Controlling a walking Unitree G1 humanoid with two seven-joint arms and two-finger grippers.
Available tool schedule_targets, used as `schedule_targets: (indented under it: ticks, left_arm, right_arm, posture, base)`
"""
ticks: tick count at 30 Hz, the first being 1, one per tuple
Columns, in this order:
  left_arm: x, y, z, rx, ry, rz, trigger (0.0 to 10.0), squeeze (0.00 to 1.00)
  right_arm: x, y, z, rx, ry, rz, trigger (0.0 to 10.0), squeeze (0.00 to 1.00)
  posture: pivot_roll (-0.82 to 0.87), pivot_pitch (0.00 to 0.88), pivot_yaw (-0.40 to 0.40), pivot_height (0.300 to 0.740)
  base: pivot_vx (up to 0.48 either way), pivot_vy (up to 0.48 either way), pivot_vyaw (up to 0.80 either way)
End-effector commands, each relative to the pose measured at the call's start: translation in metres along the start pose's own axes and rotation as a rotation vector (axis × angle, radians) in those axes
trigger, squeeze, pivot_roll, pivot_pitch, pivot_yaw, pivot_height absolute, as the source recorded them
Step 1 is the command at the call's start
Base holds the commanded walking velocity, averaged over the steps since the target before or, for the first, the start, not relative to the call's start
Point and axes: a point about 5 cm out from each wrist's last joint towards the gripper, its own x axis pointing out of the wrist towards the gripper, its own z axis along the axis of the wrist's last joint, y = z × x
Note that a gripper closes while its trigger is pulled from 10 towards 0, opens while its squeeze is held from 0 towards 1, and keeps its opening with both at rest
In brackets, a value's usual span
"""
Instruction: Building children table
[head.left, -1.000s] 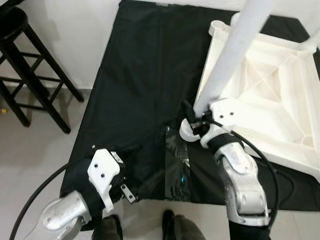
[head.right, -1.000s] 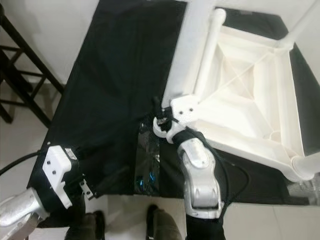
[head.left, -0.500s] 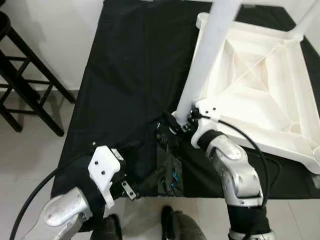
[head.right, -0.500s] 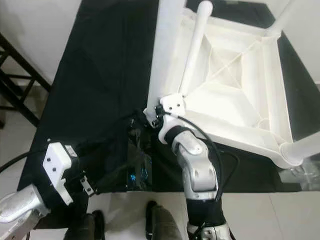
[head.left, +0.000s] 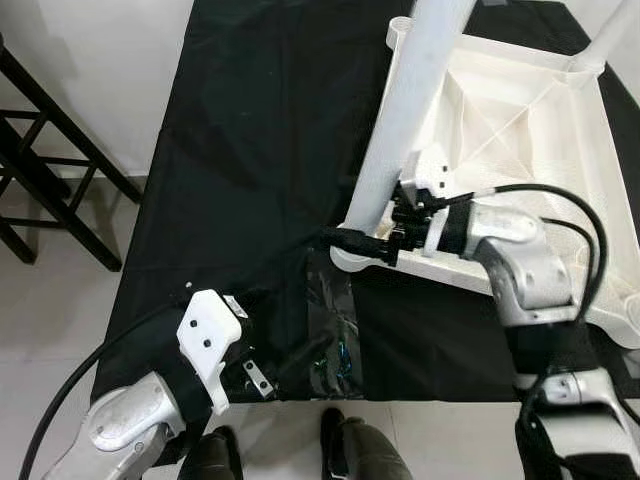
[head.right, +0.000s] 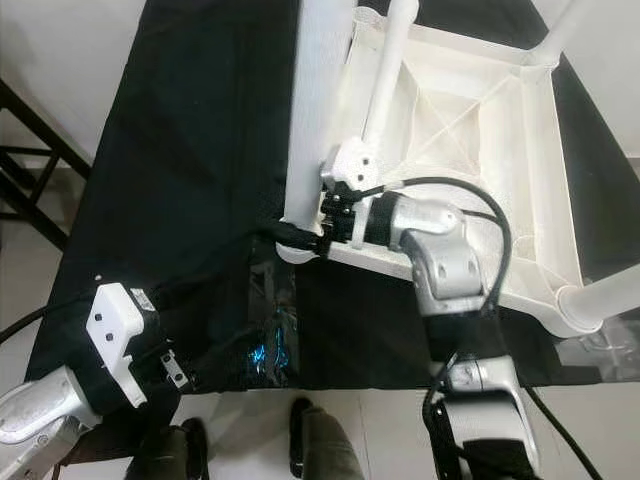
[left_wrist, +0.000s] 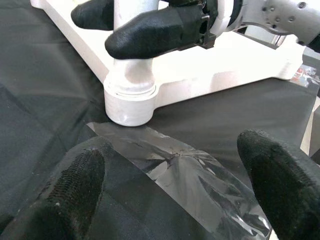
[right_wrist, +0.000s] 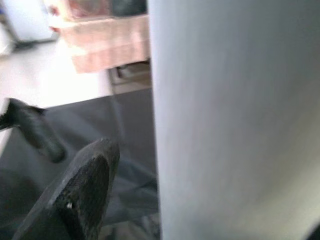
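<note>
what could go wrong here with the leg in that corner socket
The right hand is open around the white leg low, right at the corner socket, while the leg leans; it could bind or pop out. The upturned tabletop lies on a loose black cloth and might slide when pushed.

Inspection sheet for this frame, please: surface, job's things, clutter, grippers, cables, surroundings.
Surface: black sheet spread on a table.
Job's things: white table top lying upside down on the sheet; white leg standing in its near corner socket.
Clutter: clear plastic wrap on the sheet by that corner.
Grippers: right gripper around the leg's base; left gripper open, low over the wrap.
Cables: black cable looping over the right arm; another trails from the left arm.
Surroundings: black stool by a white wall.
</note>
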Motion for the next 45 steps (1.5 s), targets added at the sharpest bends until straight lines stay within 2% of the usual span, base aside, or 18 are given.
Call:
schedule_targets:
  ticks: [1, 4, 5, 6, 7, 14, 22, 24, 25, 27, 28, 29, 31, 38, 39, 43, 44, 45]
  left_arm:
    - [-0.001, -0.003, -0.004, -0.016, 0.013, -0.004, 10.0, 0.00]
    - [-0.001, -0.003, -0.004, -0.016, 0.013, -0.002, 10.0, 0.00]
    - [-0.001, -0.003, -0.004, -0.016, 0.013, -0.001, 10.0, 0.00]
    - [-0.001, -0.003, -0.004, -0.016, 0.013, -0.001, 10.0, 0.00]
    - [-0.001, -0.003, -0.004, -0.016, 0.013, -0.001, 10.0, 0.00]
    - [-0.001, -0.003, -0.003, -0.015, 0.012, -0.001, 10.0, 0.00]
    - [-0.001, -0.003, -0.004, -0.019, 0.016, -0.005, 10.0, 0.00]
    - [-0.001, -0.004, -0.005, -0.023, 0.017, -0.009, 10.0, 0.00]
    - [-0.003, -0.004, -0.005, -0.027, 0.020, -0.006, 10.0, 0.00]
    - [-0.003, -0.004, -0.005, -0.027, 0.020, -0.006, 10.0, 0.00]
    - [-0.004, -0.003, -0.006, -0.030, 0.023, -0.006, 10.0, 0.00]
    - [-0.004, -0.003, -0.006, -0.030, 0.023, -0.006, 10.0, 0.00]
    - [-0.001, -0.003, -0.006, -0.031, 0.018, -0.016, 10.0, 0.00]
    - [0.001, -0.003, -0.006, -0.026, 0.012, -0.020, 10.0, 0.00]
    - [0.001, -0.002, -0.006, -0.024, 0.013, -0.019, 10.0, 0.00]
    - [-0.001, -0.001, -0.006, -0.021, 0.016, -0.013, 10.0, 0.00]
    - [0.000, -0.001, -0.006, -0.020, 0.014, -0.012, 10.0, 0.00]
    - [0.000, -0.001, -0.006, -0.020, 0.014, -0.012, 10.0, 0.00]
  right_arm:
    - [0.004, 0.001, -0.001, 0.001, 0.003, 0.056, 10.0, 0.00]
    - [0.003, -0.002, 0.001, 0.015, 0.006, 0.130, 10.0, 0.00]
    - [0.003, -0.002, 0.001, 0.023, 0.007, 0.156, 8.8, 0.00]
    - [0.003, -0.002, 0.001, 0.023, 0.007, 0.156, 8.8, 0.00]
    - [0.003, -0.003, 0.001, 0.025, 0.007, 0.185, 0.0, 0.00]
    - [0.002, -0.005, -0.005, 0.033, 0.005, 0.217, 0.0, 0.00]
    - [0.001, -0.002, -0.014, 0.030, 0.017, 0.133, 0.0, 0.00]
    - [0.014, 0.013, -0.033, 0.093, 0.036, -0.092, 0.0, 0.00]
    - [0.027, 0.025, -0.055, 0.140, 0.121, -0.426, 0.0, 0.00]
    - [0.027, 0.025, -0.055, 0.140, 0.121, -0.426, 0.0, 0.00]
    - [0.031, 0.042, -0.071, 0.183, 0.201, -0.646, 0.0, 0.00]
    - [0.031, 0.042, -0.071, 0.183, 0.201, -0.646, 0.0, 0.00]
    - [0.040, 0.068, -0.078, 0.215, 0.239, -0.774, 0.0, 0.00]
    - [0.049, 0.065, -0.070, 0.194, 0.197, -0.712, 0.0, 0.00]
    - [0.049, 0.062, -0.068, 0.185, 0.200, -0.715, 10.0, 0.00]
    - [0.051, 0.057, -0.056, 0.174, 0.166, -0.732, 10.0, 0.00]
    - [0.051, 0.054, -0.049, 0.164, 0.134, -0.720, 10.0, 1.00]
    - [0.051, 0.054, -0.049, 0.164, 0.134, -0.720, 10.0, 1.00]
  posture:
    - [0.11, 0.289, -0.098, 0.740]
    - [0.11, 0.289, -0.099, 0.740]
    - [0.11, 0.289, -0.100, 0.740]
    - [0.11, 0.289, -0.100, 0.740]
    - [0.11, 0.289, -0.100, 0.740]
    - [0.11, 0.291, -0.098, 0.740]
    - [0.09, 0.297, -0.095, 0.740]
    - [0.08, 0.303, -0.106, 0.740]
    - [0.05, 0.307, -0.101, 0.740]
    - [0.05, 0.307, -0.101, 0.740]
    - [0.05, 0.315, -0.100, 0.740]
    - [0.05, 0.315, -0.100, 0.740]
    - [0.06, 0.293, -0.088, 0.740]
    - [0.07, 0.290, -0.097, 0.740]
    - [0.07, 0.289, -0.096, 0.740]
    - [0.07, 0.290, -0.096, 0.740]
    - [0.07, 0.291, -0.095, 0.740]
    - [0.07, 0.291, -0.095, 0.740]
  base:
    - [0.000, 0.000, 0.00]
    - [0.000, 0.000, 0.00]
    - [0.000, 0.000, 0.00]
    - [0.000, 0.000, 0.00]
    - [0.000, 0.000, 0.00]
    - [0.000, 0.000, 0.00]
    - [0.000, 0.000, 0.00]
    - [0.000, 0.000, 0.00]
    - [0.000, 0.000, 0.00]
    - [0.000, 0.000, 0.00]
    - [0.000, 0.000, 0.00]
    - [0.000, 0.000, 0.00]
    - [0.000, 0.000, 0.00]
    - [0.000, 0.000, 0.00]
    - [0.000, 0.000, 0.00]
    - [0.000, 0.000, 0.00]
    - [0.000, 0.000, 0.00]
    - [0.000, 0.000, 0.00]
